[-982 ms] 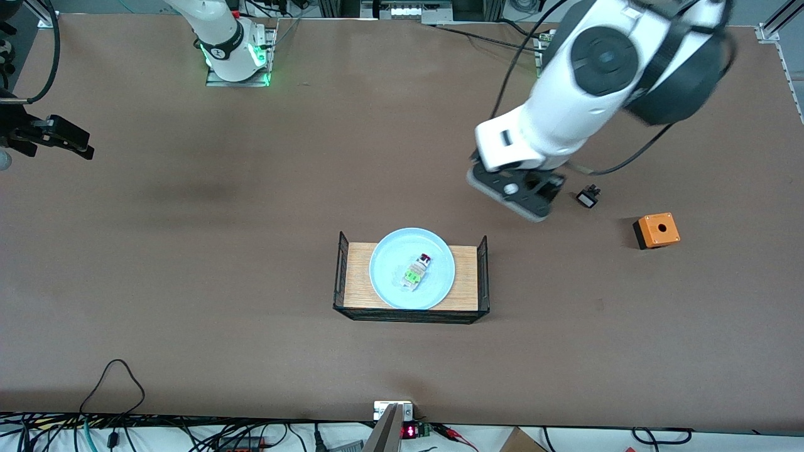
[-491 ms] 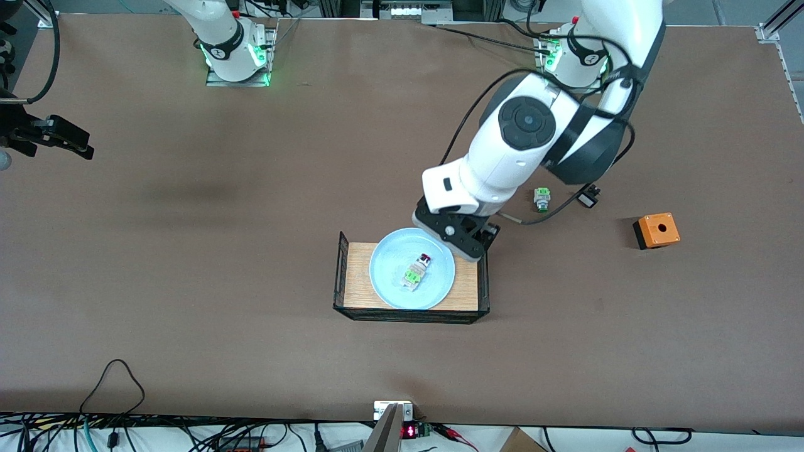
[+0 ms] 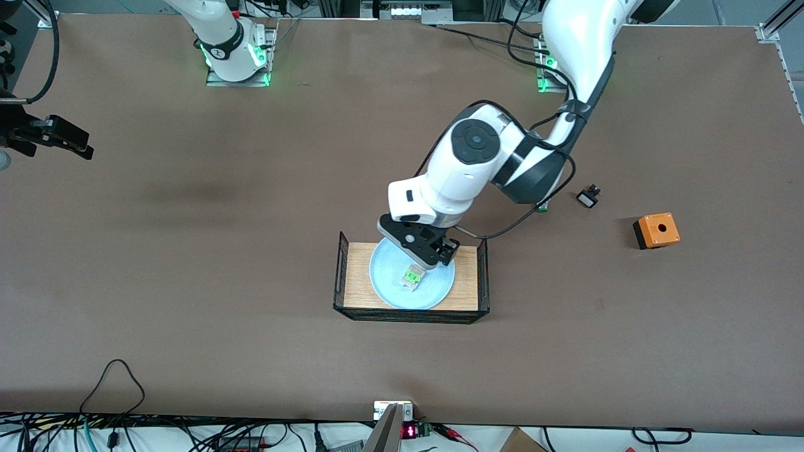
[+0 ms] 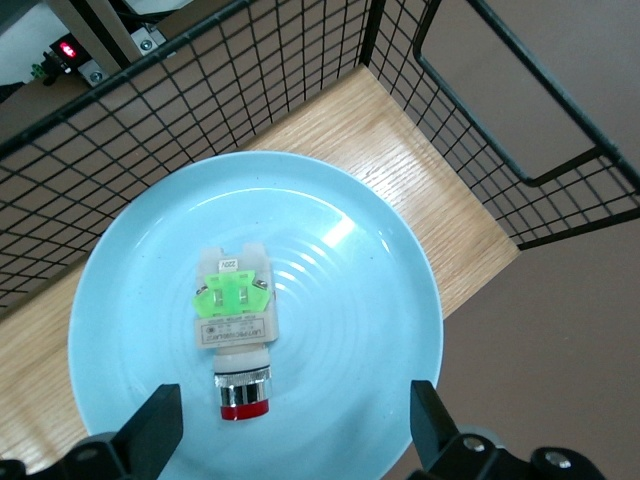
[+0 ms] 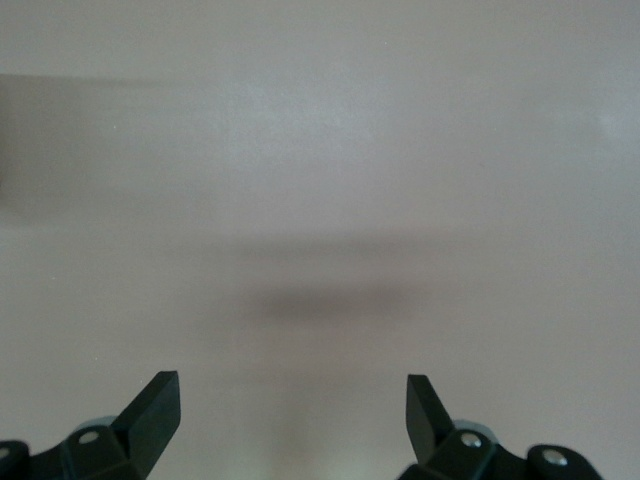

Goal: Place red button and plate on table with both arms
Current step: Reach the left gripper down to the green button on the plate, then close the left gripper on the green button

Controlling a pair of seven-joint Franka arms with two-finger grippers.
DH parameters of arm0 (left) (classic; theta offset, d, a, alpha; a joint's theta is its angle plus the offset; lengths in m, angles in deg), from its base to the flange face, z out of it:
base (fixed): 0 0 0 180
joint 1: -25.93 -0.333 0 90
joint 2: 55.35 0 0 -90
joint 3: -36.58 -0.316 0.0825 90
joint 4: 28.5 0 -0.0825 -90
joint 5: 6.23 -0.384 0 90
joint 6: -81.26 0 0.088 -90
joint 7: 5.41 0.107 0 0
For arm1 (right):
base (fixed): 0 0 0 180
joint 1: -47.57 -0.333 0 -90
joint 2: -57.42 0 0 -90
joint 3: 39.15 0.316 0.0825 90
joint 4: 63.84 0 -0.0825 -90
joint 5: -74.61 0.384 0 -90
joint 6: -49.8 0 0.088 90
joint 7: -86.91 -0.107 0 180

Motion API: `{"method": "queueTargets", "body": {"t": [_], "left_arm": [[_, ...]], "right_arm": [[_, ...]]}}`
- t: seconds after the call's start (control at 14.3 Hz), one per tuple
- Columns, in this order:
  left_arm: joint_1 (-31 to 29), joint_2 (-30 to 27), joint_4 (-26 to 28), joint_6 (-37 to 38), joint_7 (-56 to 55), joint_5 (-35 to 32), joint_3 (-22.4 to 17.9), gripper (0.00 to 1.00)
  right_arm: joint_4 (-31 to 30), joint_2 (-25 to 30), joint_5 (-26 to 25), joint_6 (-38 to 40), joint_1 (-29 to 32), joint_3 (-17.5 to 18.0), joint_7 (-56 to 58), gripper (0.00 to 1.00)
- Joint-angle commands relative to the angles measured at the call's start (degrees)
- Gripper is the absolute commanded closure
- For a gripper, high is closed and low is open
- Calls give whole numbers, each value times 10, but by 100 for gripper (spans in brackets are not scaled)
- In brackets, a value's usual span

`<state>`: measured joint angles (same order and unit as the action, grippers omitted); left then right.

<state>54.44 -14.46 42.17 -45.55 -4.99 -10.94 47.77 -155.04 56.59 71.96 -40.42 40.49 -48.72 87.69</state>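
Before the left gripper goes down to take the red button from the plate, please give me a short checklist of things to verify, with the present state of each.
1. Left gripper open: ok, fingers spread wide.
2. Left gripper over the red button: ok, the red cap sits between the fingers in the left wrist view.
3. Red button free to lift: ok, it lies alone on the plate.
4. Plate seated flat in the tray: ok.
5. Wire ends of the tray clear of the fingers: ok.
6. Right gripper out of the way: ok, open, waiting over bare table at the right arm's end.
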Motion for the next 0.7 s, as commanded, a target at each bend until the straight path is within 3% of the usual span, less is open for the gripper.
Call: {"method": "queueTargets", "body": {"t": [0.0, 0.49, 0.56, 0.63], "left_arm": [[15, 19, -25, -6, 4, -25, -12, 0], [14, 52, -19, -75, 0, -41, -20, 0], [14, 52, -19, -75, 0, -42, -20, 5], [12, 52, -18, -75, 1, -42, -20, 26]], "right_arm": [[2, 2, 11, 2, 5, -1, 6, 0], [2, 2, 11, 1, 5, -1, 6, 0], [2, 2, 11, 1, 5, -1, 6, 0], [2, 2, 11, 1, 5, -1, 6, 0]]}}
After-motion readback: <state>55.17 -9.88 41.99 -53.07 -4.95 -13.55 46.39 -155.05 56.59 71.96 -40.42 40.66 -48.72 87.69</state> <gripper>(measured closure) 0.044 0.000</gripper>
